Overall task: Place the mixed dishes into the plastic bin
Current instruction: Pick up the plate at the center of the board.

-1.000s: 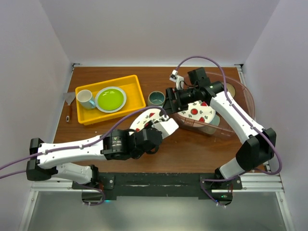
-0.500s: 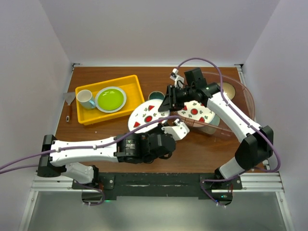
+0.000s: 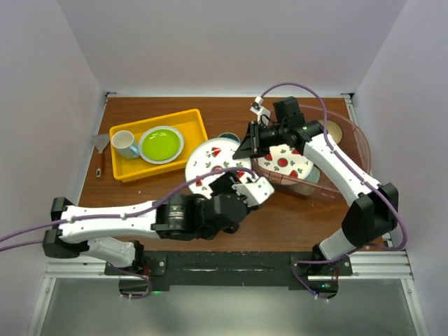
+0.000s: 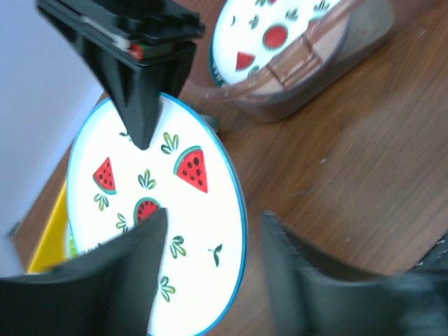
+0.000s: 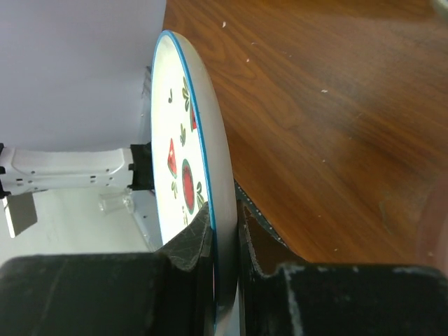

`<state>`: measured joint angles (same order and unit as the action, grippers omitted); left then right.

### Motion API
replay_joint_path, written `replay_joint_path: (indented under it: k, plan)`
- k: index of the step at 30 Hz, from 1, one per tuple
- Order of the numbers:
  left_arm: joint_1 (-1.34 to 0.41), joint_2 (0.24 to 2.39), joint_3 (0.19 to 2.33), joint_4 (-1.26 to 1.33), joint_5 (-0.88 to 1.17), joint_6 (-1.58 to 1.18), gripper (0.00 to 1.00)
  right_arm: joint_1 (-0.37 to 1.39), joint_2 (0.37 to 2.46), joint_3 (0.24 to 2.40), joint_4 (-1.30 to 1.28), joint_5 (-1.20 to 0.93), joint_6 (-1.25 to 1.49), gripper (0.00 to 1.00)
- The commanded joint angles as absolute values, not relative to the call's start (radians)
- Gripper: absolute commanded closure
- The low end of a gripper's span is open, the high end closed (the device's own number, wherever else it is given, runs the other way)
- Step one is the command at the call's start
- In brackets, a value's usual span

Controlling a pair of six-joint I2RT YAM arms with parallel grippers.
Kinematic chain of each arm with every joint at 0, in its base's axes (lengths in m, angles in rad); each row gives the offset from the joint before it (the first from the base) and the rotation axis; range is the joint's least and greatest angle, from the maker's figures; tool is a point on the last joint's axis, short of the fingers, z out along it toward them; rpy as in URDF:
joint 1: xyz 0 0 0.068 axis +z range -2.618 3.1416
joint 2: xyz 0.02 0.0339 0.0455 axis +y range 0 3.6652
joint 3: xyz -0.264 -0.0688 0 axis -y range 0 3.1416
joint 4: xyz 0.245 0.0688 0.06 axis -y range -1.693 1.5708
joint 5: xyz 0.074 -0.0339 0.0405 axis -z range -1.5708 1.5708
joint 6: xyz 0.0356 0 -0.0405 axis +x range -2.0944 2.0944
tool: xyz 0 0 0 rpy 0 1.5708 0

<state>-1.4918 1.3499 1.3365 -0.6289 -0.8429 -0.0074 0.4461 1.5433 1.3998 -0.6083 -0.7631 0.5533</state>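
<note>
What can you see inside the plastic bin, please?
A watermelon-print plate lies inside the plastic bin, a tan bowl beyond it; the right arm covers the rest.

Top view, my count. Watermelon plate [image 3: 208, 162]: two, with the second plate [image 3: 283, 163]. Lime-green plate [image 3: 161, 145]: one. Mugs: two, a white mug [image 3: 124, 143] and a grey-green mug [image 3: 225, 137]. Tan bowl [image 3: 334, 131]: one. Yellow tray [image 3: 192, 130]: one. Plastic bin [image 3: 361, 143]: one. Scraper [image 3: 101, 148]: one. Counter [image 3: 294, 217]: one. My tools: two, left tool [image 3: 250, 187] and right tool [image 3: 245, 148].
</note>
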Motion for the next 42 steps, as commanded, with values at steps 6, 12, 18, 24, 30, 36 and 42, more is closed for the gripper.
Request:
replay_joint_path:
  k: [6,12,18,24,30,36,42]
  plan:
    - [-1.486,1.123,1.238,-0.397,-0.692,-0.034,0.08,0.310,1.439,1.367,-0.430,-0.910,0.515,1.00]
    - [-1.456,1.052,1.194,-0.361,-0.652,-0.043,0.01,0.204,1.387,1.310,-0.361,-0.934,0.512,1.00]
    - [-1.318,0.993,1.143,-0.330,-0.513,-0.066,0.00,0.100,1.324,1.270,-0.331,-0.956,0.502,1.00]
    - [-1.255,0.936,1.092,-0.307,-0.506,-0.063,0.00,0.005,1.264,1.226,-0.310,-0.966,0.483,1.00]
    - [-1.224,0.868,1.013,-0.295,-0.566,-0.055,0.00,-0.098,1.233,1.193,-0.287,-1.003,0.471,1.00]
    - [-1.168,0.778,0.899,-0.276,-0.614,-0.055,0.00,-0.156,1.213,1.170,-0.276,-1.043,0.439,1.00]
    - [-1.040,0.747,0.805,-0.256,-0.526,-0.060,0.00,-0.199,1.198,1.146,-0.268,-1.074,0.407,1.00]
